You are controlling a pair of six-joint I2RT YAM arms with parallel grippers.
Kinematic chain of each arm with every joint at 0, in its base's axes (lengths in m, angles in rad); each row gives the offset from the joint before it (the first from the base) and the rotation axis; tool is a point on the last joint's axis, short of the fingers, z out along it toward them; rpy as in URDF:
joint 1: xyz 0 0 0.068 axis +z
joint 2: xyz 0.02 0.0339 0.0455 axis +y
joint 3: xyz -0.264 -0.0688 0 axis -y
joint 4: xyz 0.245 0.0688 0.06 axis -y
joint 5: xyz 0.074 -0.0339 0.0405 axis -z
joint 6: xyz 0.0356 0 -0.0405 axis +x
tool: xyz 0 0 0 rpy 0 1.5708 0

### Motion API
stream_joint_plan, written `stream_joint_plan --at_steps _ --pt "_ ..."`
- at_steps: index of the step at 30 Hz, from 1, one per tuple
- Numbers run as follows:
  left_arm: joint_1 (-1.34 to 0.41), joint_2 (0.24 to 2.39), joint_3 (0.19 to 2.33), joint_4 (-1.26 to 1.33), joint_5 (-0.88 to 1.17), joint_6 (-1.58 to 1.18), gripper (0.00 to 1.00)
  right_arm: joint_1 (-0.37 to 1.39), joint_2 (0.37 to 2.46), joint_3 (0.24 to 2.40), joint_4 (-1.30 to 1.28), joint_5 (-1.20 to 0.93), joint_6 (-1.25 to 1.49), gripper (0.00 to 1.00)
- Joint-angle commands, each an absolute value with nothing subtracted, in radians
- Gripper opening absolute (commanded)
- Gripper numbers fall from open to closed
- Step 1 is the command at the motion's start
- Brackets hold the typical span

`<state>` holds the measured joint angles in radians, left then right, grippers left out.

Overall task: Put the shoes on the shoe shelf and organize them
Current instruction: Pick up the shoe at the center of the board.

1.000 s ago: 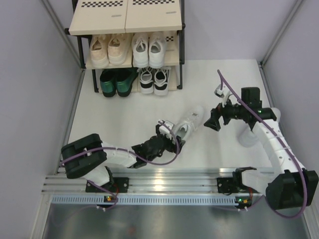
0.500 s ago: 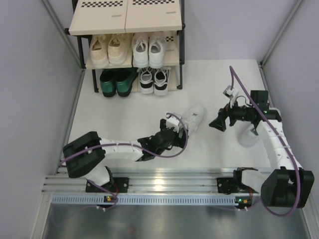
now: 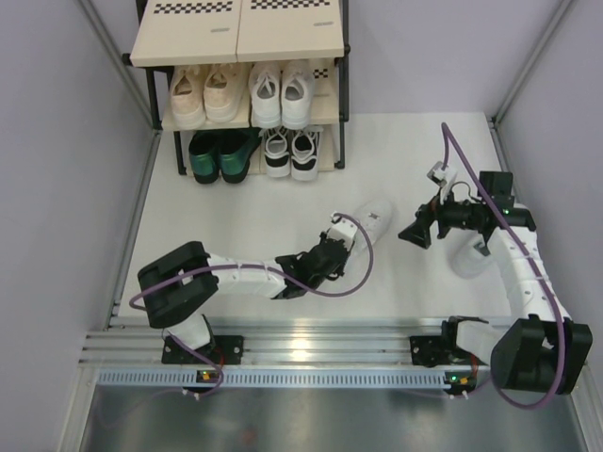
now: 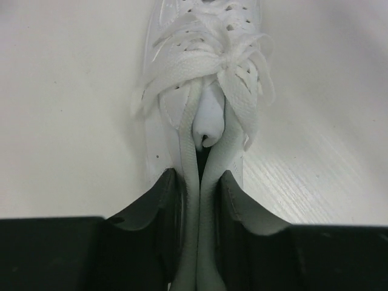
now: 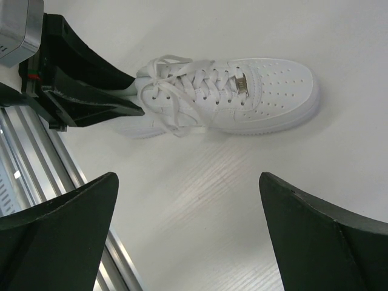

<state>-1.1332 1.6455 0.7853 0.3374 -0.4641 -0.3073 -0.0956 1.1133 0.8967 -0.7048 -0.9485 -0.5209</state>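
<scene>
A larger white sneaker (image 3: 369,222) (image 5: 242,97) lies on the white table, toe pointing to the far right. My left gripper (image 3: 332,252) (image 4: 199,200) is shut on its heel collar and pinches the two sides of the opening together below the laces (image 4: 203,73). My right gripper (image 3: 413,233) (image 5: 187,179) hovers just right of that sneaker, wide open, with nothing between its fingers. The shoe shelf (image 3: 236,38) stands at the far left. It holds beige sneakers (image 3: 205,92), small white sneakers (image 3: 281,92), dark green shoes (image 3: 219,153) and black-and-white sneakers (image 3: 290,151).
Another pale white shoe (image 3: 468,258) lies partly under my right arm near the right wall. Grey walls close in both sides. A metal rail (image 3: 301,353) runs along the near edge. The shelf's top board is bare.
My left gripper slid forward onto the sneaker's heel and closed on the collar. The right arm drew back slightly to the right and stayed open.
</scene>
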Motion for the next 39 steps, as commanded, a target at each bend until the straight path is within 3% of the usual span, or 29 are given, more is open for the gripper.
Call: stream_joint_plan --at_steps 1,18,26,39 --pt "-1.132 1.628 0.801 0.322 -0.473 -0.261 0.00 -0.113 1.092 0.900 -0.715 -0.997 -0.557 0.99" --pt "-1.132 1.183 0.781 0.224 -0.503 -0.189 0.00 -0.149 1.086 0.894 -0.710 -1.000 -0.557 0.99" --pt "-1.129 1.095 0.993 0.081 -0.522 -0.088 0.00 -0.167 1.078 0.894 -0.707 -1.000 -0.552 0.99" --pt "-1.000 1.173 1.479 -0.140 -0.456 0.049 0.00 -0.206 1.029 0.885 -0.684 -0.986 -0.538 0.99"
